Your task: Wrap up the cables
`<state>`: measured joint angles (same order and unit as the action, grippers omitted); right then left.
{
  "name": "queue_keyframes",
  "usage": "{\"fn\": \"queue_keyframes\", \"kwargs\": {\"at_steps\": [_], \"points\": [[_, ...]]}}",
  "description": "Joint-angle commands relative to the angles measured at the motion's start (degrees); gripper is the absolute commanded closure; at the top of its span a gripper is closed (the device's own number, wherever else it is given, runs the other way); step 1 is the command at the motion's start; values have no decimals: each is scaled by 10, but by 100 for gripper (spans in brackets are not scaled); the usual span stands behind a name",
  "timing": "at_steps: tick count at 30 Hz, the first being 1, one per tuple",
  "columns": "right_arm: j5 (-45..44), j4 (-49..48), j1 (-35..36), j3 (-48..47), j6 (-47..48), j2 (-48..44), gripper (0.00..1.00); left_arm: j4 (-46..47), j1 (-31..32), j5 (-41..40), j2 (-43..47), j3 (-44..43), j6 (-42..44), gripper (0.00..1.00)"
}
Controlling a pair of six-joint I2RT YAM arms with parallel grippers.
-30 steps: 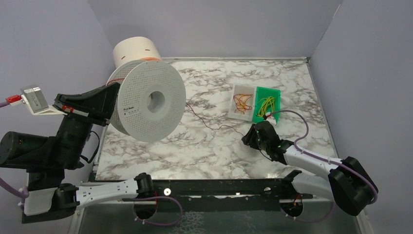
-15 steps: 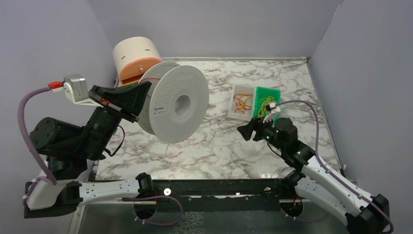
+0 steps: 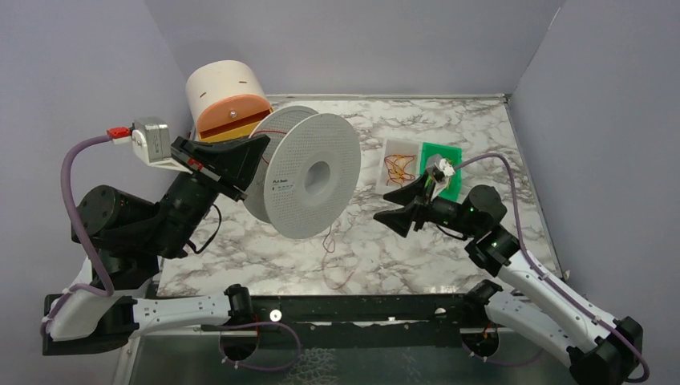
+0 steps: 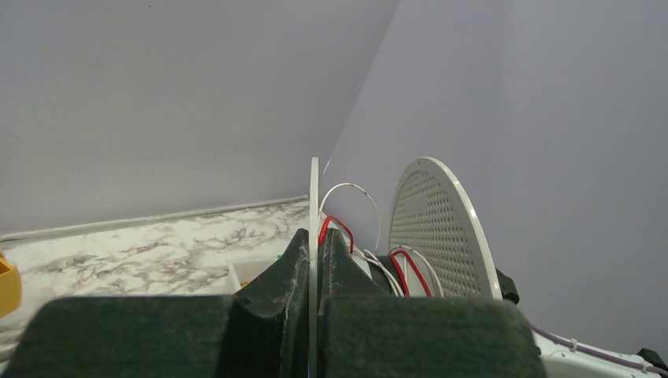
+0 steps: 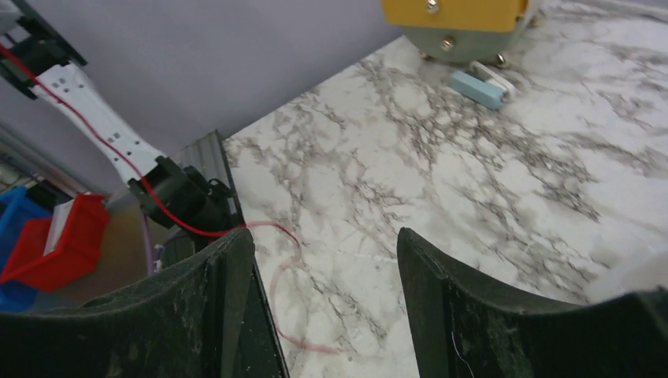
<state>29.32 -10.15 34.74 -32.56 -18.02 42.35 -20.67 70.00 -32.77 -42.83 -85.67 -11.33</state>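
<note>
Cable (image 3: 326,257) slack beneath spool (image 3: 313,184), right claw (image 3: 381,206) agape

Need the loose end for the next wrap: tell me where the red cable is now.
Top view: the red cable hangs from the spool in the left gripper, its end curling on the table, left of the open right gripper.

The spool (image 3: 337,160) is left of the trays (image 3: 443,151), cable (image 3: 327,255) dangling beneath.
</note>
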Motion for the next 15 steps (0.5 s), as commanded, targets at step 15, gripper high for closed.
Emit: {"fn": "queue_keyframes", "kwargs": {"at_steps": [15], "points": [[205,-270,20,-64,-127,117,28,104,2,24,-56,21,-35,100]]}}
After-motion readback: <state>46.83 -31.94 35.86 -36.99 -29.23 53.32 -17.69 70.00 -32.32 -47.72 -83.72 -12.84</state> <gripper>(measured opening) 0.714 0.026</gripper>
